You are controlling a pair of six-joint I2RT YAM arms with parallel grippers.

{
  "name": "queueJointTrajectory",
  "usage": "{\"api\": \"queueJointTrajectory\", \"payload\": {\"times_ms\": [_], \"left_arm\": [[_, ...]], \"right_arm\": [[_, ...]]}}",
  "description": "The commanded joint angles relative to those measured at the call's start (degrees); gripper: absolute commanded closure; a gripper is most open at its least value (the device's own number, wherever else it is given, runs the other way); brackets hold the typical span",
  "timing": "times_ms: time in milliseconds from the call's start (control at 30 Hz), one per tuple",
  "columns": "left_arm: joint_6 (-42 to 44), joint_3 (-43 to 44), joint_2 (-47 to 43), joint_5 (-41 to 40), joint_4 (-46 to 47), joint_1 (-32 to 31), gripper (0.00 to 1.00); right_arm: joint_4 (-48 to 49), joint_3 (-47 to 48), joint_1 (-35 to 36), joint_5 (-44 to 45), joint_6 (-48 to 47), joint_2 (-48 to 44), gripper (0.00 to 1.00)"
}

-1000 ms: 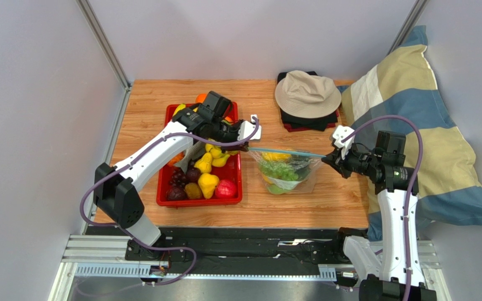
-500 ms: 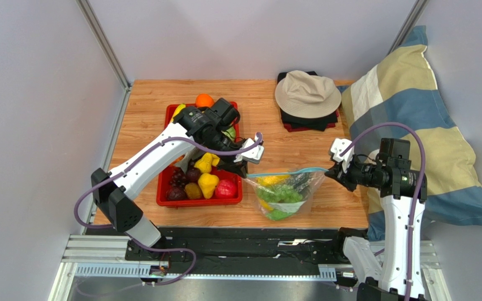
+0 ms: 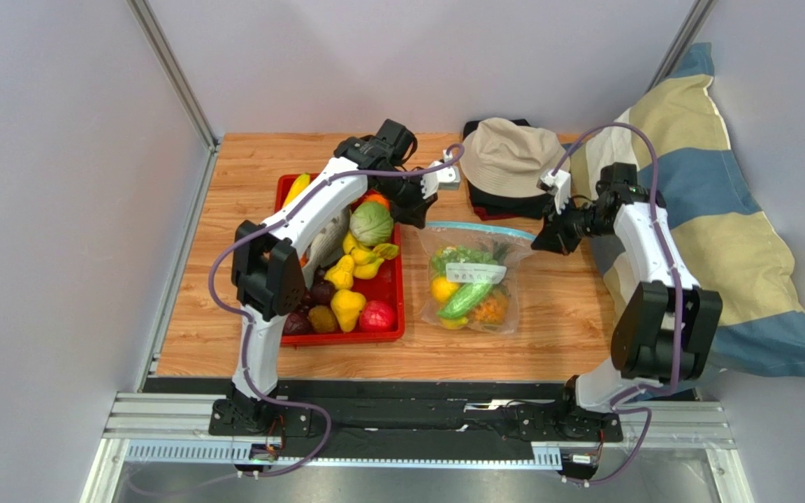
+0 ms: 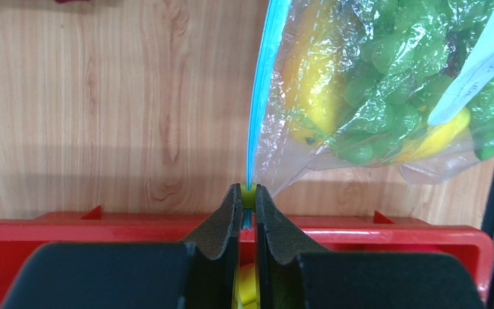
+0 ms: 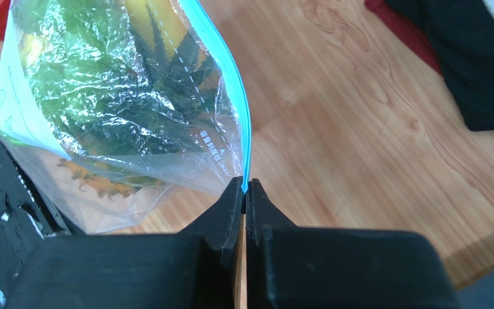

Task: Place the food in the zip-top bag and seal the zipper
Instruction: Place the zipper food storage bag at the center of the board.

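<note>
L jaws, R jaws clenched on zipper [image 3: 477, 224] ends; bag [image 3: 470, 288] on counter [image 3: 249, 178]. Lay strip down, open both jaws, let go.

The left arm [image 3: 312, 206] and right arm [image 3: 654, 247] are wearing white shells over black joints, each trailing a purple cable [image 3: 213, 280]. Both wrist views are showing black wedge fingers [image 4: 220, 226] tapering toward 12 o'clock.

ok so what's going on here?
Both arms hold the zip-top bag by its zipper. The left gripper pinches one end and the right gripper the other, fingers shut on the strip. The bag rests on the table beside the red tray, with food inside. More toy fruit sits in the tray. Whether the zipper is fully sealed isn't clear.
</note>
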Motion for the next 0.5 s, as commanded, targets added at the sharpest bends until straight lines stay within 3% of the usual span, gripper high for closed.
{"api": "queueJointTrajectory", "payload": {"times_ms": [0,67,167,200,233,267,300,333,400,467], "left_arm": [[-3.8,2.6,-0.4,-1.3,1.2,-0.2,0.91],[-5.4,0.2,-1.9,-0.7,2.5,-0.3,0.87],[-8.1,-4.2,-5.9,-0.5,5.9,-0.1,0.62],[-8.9,-4.9,-7.9,-0.6,6.8,0.3,0.49],[-10.0,-5.4,-8.8,-0.6,7.5,0.7,0.42],[-12.4,-5.2,-9.5,-0.6,8.5,1.0,0.23],[-13.8,-4.9,-10.9,-0.2,8.7,1.6,0.12],[-15.1,-3.2,-11.4,0.5,8.7,2.8,0.1],[-19.6,-1.0,-13.0,0.8,7.9,4.0,0.01],[-28.0,2.8,-13.5,-0.2,7.2,6.1,0.01]], "right_arm": [[4.4,7.0,0.2,1.3,5.5,4.9,0.96],[4.8,9.2,0.2,1.0,8.1,6.6,0.88],[4.2,10.9,0.2,-0.1,11.4,6.7,0.69],[3.8,11.1,0.2,-0.4,11.9,6.3,0.63],[3.3,11.0,0.2,-0.3,12.4,5.7,0.51],[3.1,10.6,0.2,0.0,13.8,3.8,0.45],[3.1,10.2,0.1,0.0,14.6,2.6,0.38],[3.1,9.8,0.0,0.0,15.4,1.4,0.26],[3.3,9.3,0.0,-0.6,18.4,-2.4,0.18],[4.9,9.4,0.0,-0.9,21.7,-4.7,0.09]]}}
